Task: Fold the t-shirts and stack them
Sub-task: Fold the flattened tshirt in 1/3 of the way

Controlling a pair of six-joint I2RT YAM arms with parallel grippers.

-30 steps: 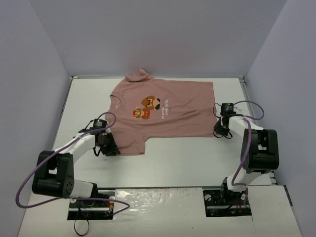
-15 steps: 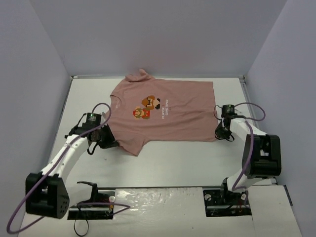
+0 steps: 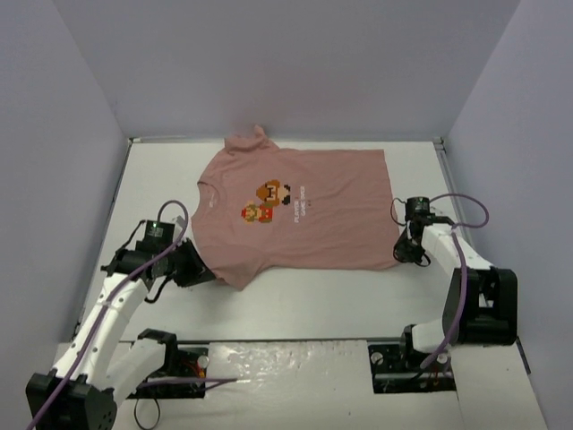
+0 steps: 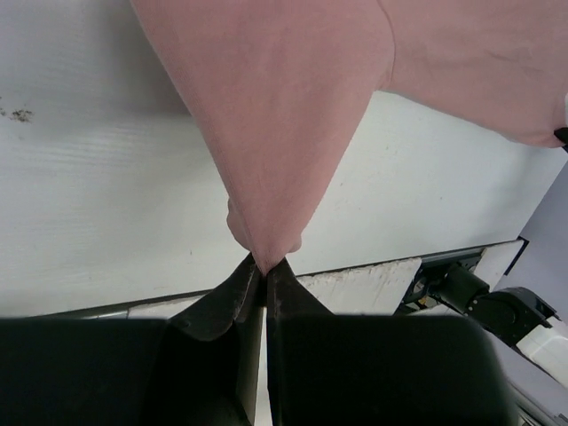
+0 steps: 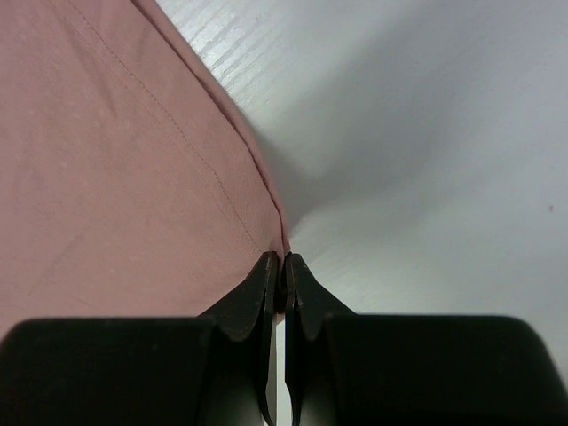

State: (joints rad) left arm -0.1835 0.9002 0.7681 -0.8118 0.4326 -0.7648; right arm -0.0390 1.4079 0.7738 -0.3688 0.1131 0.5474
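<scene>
My left arm has lifted since a second ago, raising the shirt's near edge off the surface (image 3: 313,305), where the rest lies flat, print up. Left jaws are clamped tight on a peak of sleeve cloth, right jaws likewise on the hem corner. Uneven pulling could slip either thin pinch or bunch the cloth. I can't see how deep each bite goes, and the far sleeve looks crumpled.

Dusty-pink short-sleeved cotton t-shirt (image 3: 313,228): far part flat on white worktop (image 3: 340,305), near edge held up, centre toward the far wall, collar left, hem right.
Left tool (image 4: 264,266): at near-left sleeve tip, pinching it.
Right tool (image 5: 284,266): at near-right hem corner, pinching it.
</scene>
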